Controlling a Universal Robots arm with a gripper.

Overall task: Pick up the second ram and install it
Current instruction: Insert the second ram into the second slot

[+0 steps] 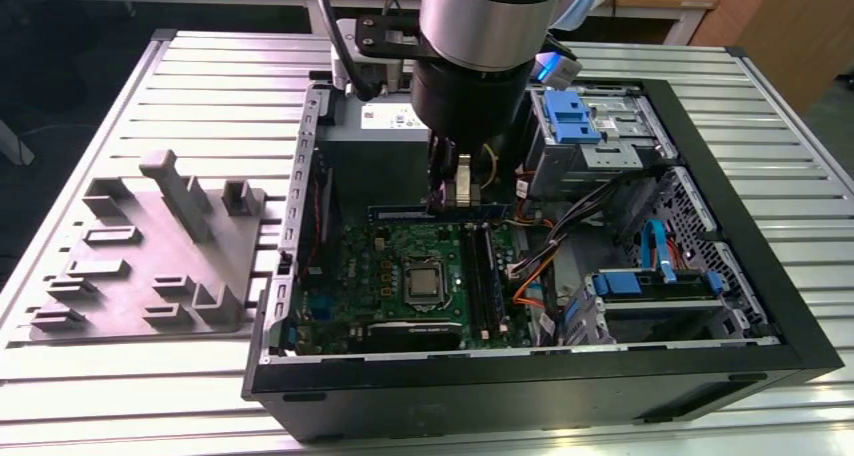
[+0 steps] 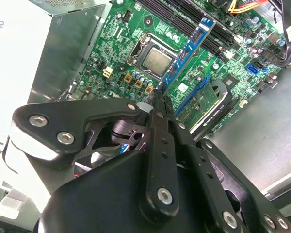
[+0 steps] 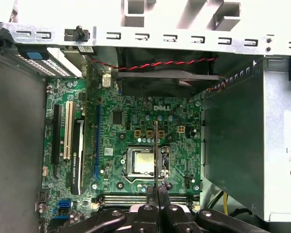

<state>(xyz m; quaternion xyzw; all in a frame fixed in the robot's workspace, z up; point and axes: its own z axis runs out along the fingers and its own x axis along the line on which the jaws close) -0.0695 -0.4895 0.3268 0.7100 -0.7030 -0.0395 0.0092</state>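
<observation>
Black metal first: the gripper, nearest the lens in both wrist views, has its jaws drawn narrow on the middle of the second ram. We log the strip as blue-green and held on edge, with its free length reaching past the fingertips over the green motherboard. In the first wrist view it shows as a thin line (seen edge-on) crossing the processor socket. We cannot tell how high it sits above the board.

In the exterior view, upper centre of the frame, the gripper hangs under the arm. The strip lies level beneath it along the board's far edge, just beside the grey power supply. Long black slots run toward the lower edge, on the exterior view's right of the socket. The strip lies crosswise to them and is not seated.

Around these we list:
- an open black computer case;
- a blue drive bracket at upper right;
- a grey moulded tray on the exterior view's left;
- the ribbed metal table that bears them all.
</observation>
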